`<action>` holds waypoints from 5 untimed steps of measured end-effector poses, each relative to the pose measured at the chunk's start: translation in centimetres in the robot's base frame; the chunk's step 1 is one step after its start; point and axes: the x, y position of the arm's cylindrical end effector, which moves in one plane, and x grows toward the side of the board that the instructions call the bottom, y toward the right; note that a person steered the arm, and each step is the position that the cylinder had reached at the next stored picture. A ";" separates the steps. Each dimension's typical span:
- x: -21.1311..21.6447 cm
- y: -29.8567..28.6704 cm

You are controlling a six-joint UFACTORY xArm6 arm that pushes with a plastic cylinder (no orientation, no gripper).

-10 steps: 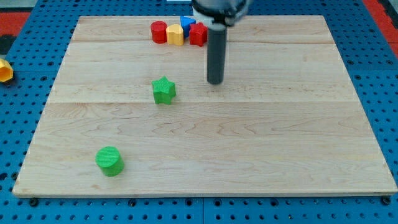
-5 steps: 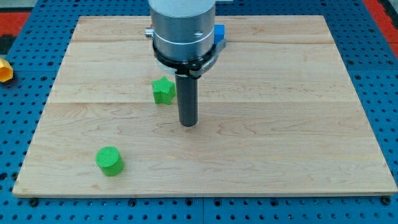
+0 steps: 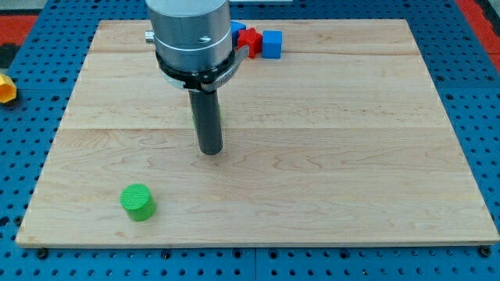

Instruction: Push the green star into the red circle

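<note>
My tip (image 3: 209, 151) rests on the wooden board (image 3: 351, 156) left of centre. The green star (image 3: 193, 119) is almost wholly hidden behind the rod, just above the tip towards the view's top; only a thin green sliver shows at the rod's side. The red circle is hidden behind the arm's body at the view's top. Whether the rod touches the star cannot be told.
A red block (image 3: 250, 39), a blue cube (image 3: 271, 44) and another blue piece (image 3: 237, 29) sit at the board's top edge, right of the arm. A green cylinder (image 3: 137, 202) stands at the bottom left. A yellow block (image 3: 5, 87) lies off the board at the left.
My tip has swept from right of the green star down and leftwards, and now stands just below it. The star has stayed where it was. The arm's body now covers the red circle.
</note>
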 end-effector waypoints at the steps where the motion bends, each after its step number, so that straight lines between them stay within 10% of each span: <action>1: -4.3 -0.5; 5: -15.7 -2.9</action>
